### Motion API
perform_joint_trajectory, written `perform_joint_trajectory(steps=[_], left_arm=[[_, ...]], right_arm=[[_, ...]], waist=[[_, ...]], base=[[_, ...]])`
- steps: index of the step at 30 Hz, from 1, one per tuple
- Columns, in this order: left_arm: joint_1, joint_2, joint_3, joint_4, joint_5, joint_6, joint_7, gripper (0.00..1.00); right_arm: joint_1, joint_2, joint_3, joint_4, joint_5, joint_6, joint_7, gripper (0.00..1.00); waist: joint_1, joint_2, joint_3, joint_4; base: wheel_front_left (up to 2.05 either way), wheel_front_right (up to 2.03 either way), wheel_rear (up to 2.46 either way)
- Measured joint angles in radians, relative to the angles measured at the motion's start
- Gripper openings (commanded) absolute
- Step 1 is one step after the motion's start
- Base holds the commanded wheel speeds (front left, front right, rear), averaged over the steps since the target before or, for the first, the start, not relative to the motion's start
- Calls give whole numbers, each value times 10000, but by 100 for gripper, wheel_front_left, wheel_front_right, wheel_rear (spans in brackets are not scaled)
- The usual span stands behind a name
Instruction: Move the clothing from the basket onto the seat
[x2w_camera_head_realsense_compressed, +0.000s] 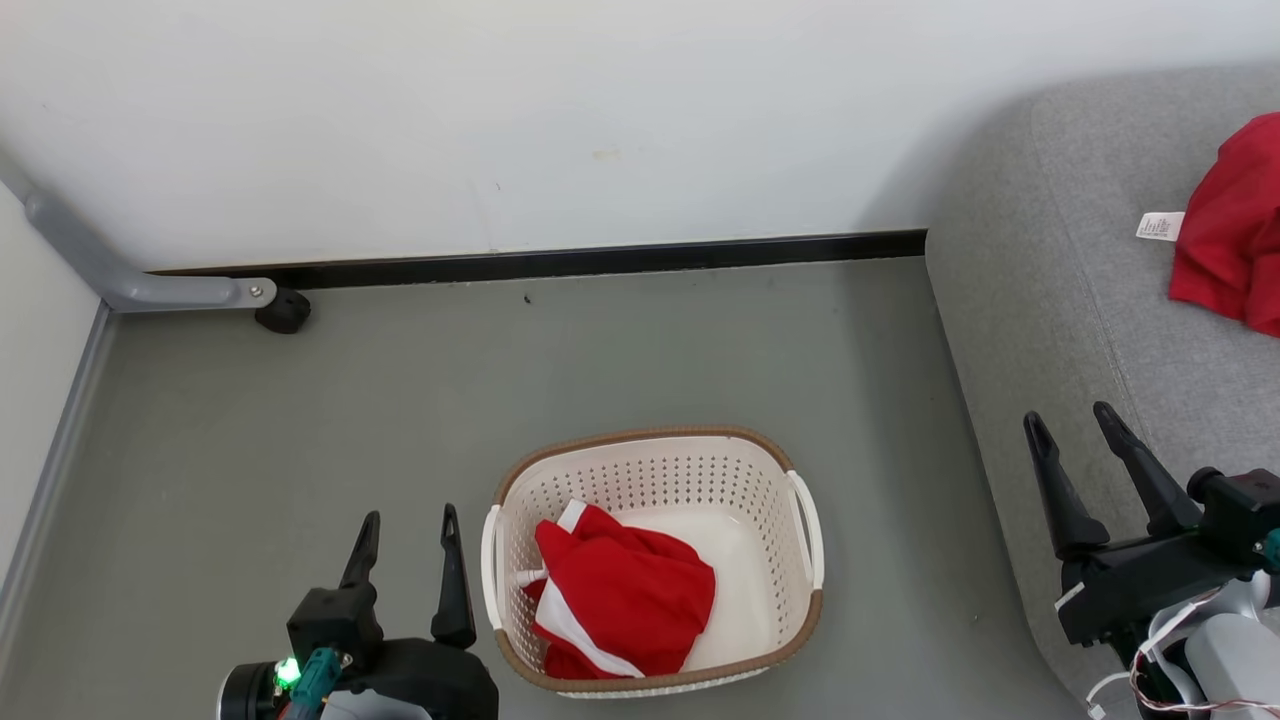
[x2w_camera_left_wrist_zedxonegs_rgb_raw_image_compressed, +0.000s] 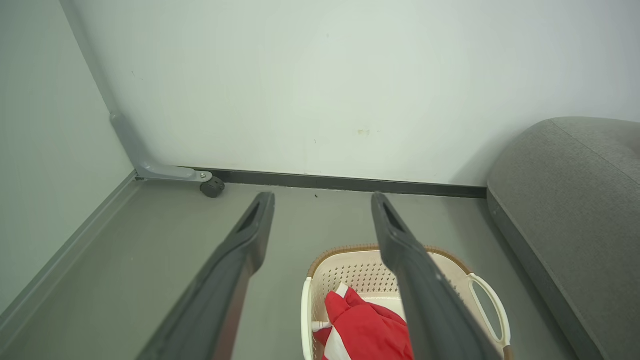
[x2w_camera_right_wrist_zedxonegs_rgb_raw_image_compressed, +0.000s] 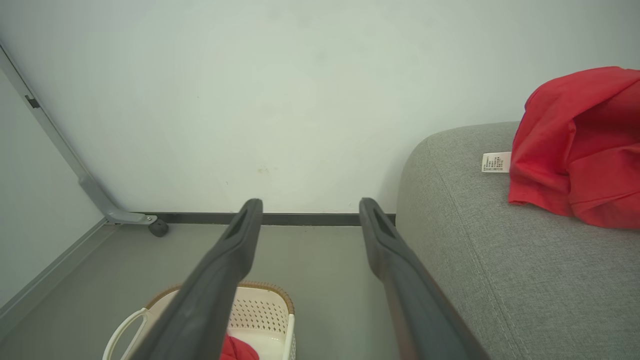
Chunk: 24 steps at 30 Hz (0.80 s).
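While one soft bright red garment (x2w_camera_head_realsense_compressed: 1230, 250) already lies on the large grey woven-fabric seat (x2w_camera_head_realsense_compressed: 1080, 300), a second red garment (x2w_camera_head_realsense_compressed: 620, 600) sits in the cream-white perforated plastic basket (x2w_camera_head_realsense_compressed: 680, 480), so the left gripper (x2w_camera_head_realsense_compressed: 410, 515), spread wide and empty like the right gripper (x2w_camera_head_realsense_compressed: 1068, 415), likely must dip in and pinch it.

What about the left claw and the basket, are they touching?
Apart. The head view shows the left claw open beside the basket, with a strip of grey floor visible between its nearer finger and the basket's left handle.
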Motion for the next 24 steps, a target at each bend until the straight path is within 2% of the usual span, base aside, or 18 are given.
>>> perform_joint_trajectory(steps=[14,24], left_arm=[[324,6,-224,-347,58,0,0,100],[337,17,-1083,-640,-121,0,0,100]], right_arm=[[163,136,-219,-276,-176,0,-2,100],[58,82,-420,-817,-380,2,-2,100]], waist=[[0,0,-4,-3],[0,0,569,-46]], base=[[0,0,0],[0,0,0]])
